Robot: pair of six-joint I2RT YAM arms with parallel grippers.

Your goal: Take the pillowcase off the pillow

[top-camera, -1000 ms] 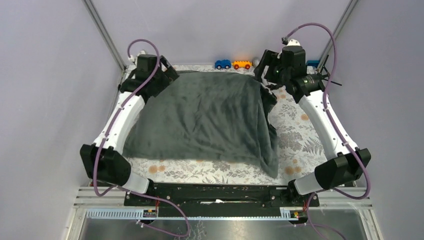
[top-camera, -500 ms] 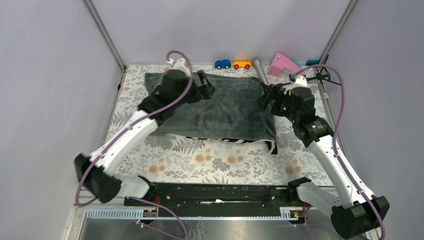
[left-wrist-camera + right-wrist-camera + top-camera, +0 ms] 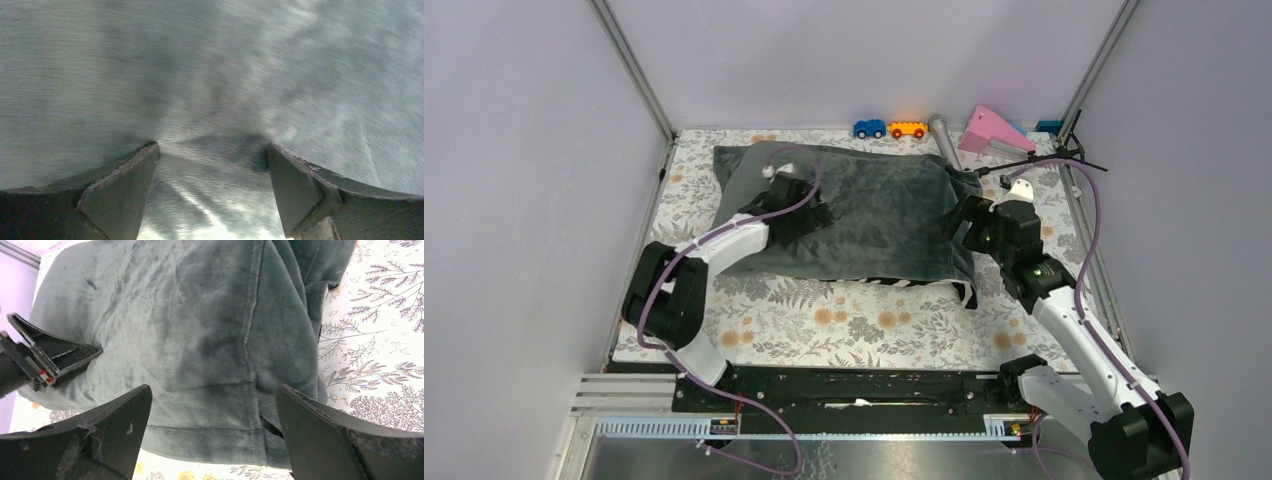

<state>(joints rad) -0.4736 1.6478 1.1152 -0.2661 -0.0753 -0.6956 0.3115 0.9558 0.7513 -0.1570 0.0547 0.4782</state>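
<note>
The pillowcase (image 3: 874, 205) lies on the table, dark grey-green plush face up, a strip of zebra stripes showing at its near edge. The cream pillow is hidden inside it. My left gripper (image 3: 816, 213) is open and rests on the plush left of the middle; its wrist view shows only blurred plush (image 3: 215, 75) between the spread fingers. My right gripper (image 3: 959, 222) is open and hovers over the case's right end, where a seam and folded edge (image 3: 280, 340) show. The left gripper's fingers (image 3: 55, 355) show in the right wrist view.
Toy cars, blue (image 3: 869, 128) and orange (image 3: 907, 128), a grey cylinder (image 3: 944, 138) and a pink wedge (image 3: 994, 130) line the far edge. The floral tablecloth (image 3: 864, 325) shows in front of the case and to its right (image 3: 380, 335). Metal frame posts stand at both far corners.
The left arm has folded back and its gripper has come down nearer onto the plush. The right gripper has shifted slightly toward the near side. The pillowcase has come down onto the table.
</note>
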